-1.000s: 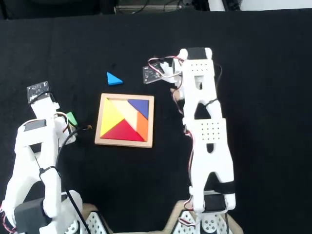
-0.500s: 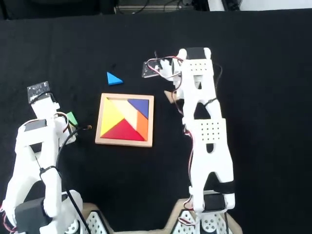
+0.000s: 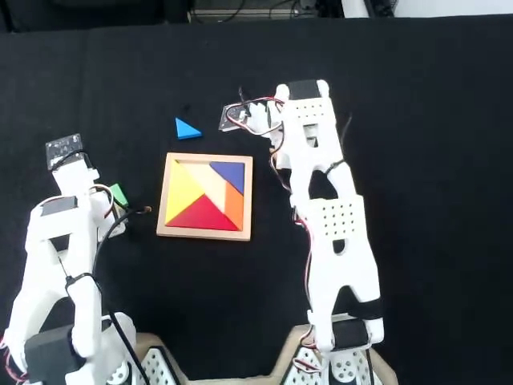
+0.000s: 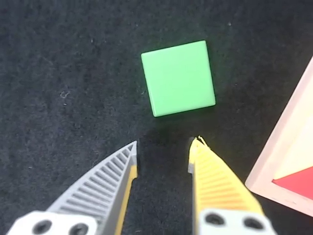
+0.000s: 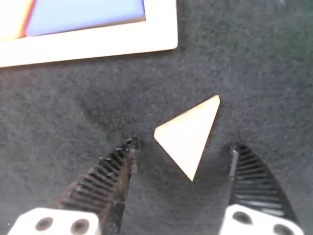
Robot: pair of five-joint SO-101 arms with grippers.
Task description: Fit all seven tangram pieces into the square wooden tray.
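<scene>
Now right gripper [image 5: 181, 147], shifted left in high view, sits w/ fingers open either side of pale triangle [image 5: 188, 134], so pinch looks next; left gripper [image 4: 164, 147] open nr green square [image 4: 178, 78].

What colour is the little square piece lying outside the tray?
The square piece is green, clearest in the left wrist view.
</scene>
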